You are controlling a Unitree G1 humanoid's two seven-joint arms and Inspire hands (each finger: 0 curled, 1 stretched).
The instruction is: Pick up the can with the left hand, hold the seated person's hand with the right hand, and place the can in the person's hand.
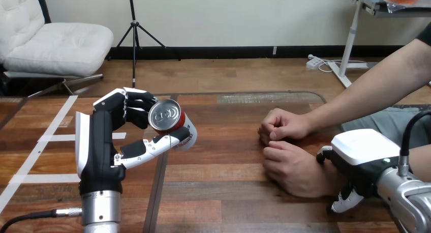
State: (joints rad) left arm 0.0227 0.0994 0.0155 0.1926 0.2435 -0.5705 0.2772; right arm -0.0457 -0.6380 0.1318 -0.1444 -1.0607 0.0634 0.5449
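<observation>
Left hand (101,141) fingers (134,105) wrapped round the red drink can (167,118), right hand (362,149) beside the person's hand (289,167), grip unclear; I'd carry it across slow, level

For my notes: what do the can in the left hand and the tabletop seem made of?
The can looks like thin metal, likely aluminium: shiny silver lid with a raised rim, glossy red and white printed side. The table looks like dark wood planks, smooth and slightly glossy: grain and seams show, though it could be veneer.
</observation>
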